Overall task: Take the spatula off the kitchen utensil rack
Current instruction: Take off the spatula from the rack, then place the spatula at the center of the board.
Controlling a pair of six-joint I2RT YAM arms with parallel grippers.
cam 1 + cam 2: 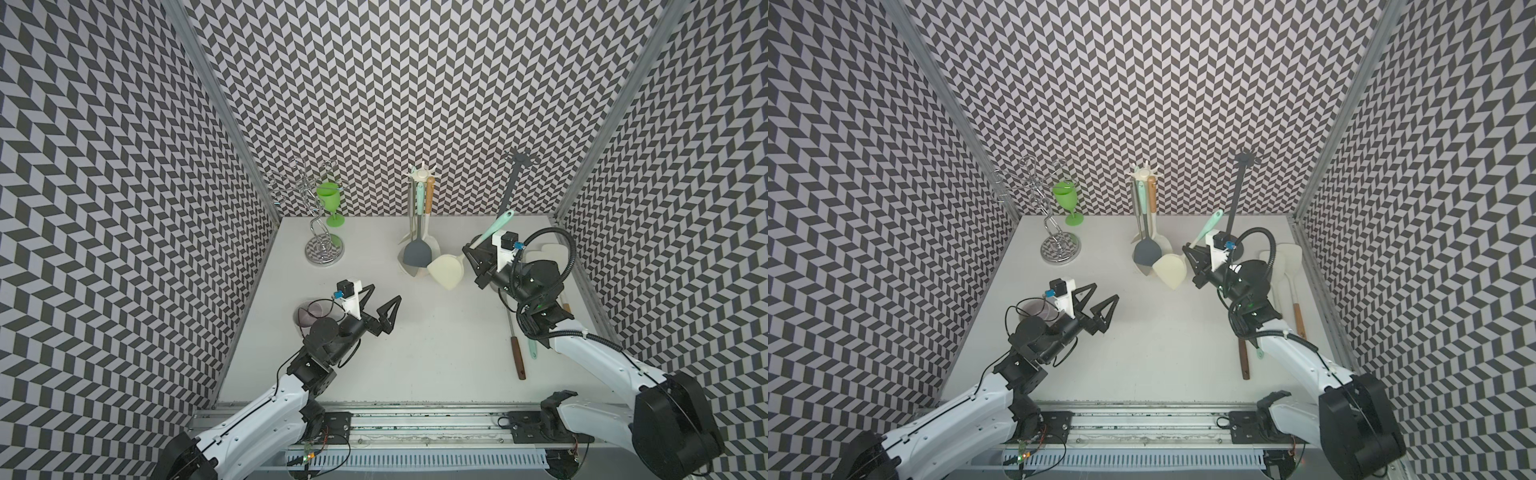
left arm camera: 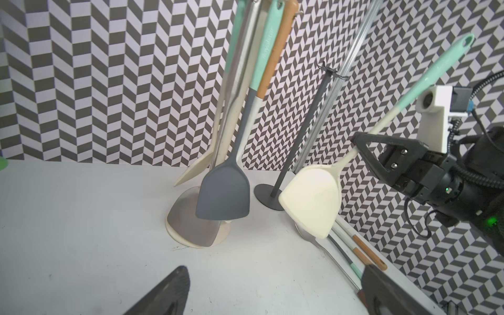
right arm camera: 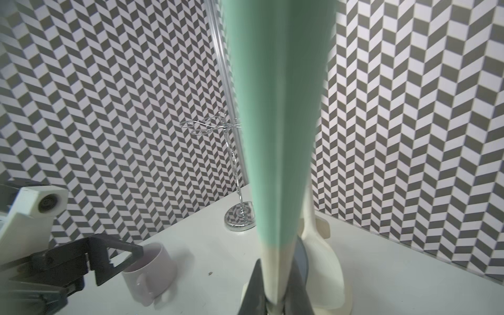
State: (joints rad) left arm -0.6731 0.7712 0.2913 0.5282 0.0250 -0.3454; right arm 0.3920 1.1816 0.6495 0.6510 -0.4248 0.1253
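A spatula with a cream head (image 1: 446, 270) (image 2: 311, 201) and mint handle (image 3: 275, 136) hangs tilted in the air, free of both racks. My right gripper (image 1: 471, 249) (image 1: 1190, 251) (image 3: 275, 289) is shut on its cream neck. The cream utensil rack (image 1: 420, 174) (image 2: 177, 234) stands just left of it at the back centre, with a dark grey spatula (image 1: 417, 253) (image 2: 223, 193) and other utensils hanging on it. Behind my right gripper stands a thin dark rack (image 1: 509, 191) with bare hooks. Nothing is between the fingers of my open left gripper (image 1: 385, 291) (image 1: 1105, 291) (image 2: 275, 289), high over the table's middle.
A chrome cup tree (image 1: 322, 249) with a green goblet (image 1: 330, 199) stands at the back left. A mauve mug (image 1: 307, 318) (image 3: 148, 272) sits beside my left arm. Loose utensils lie along the right edge: a brown-handled one (image 1: 517, 357) and cream spatulas (image 1: 1287, 257).
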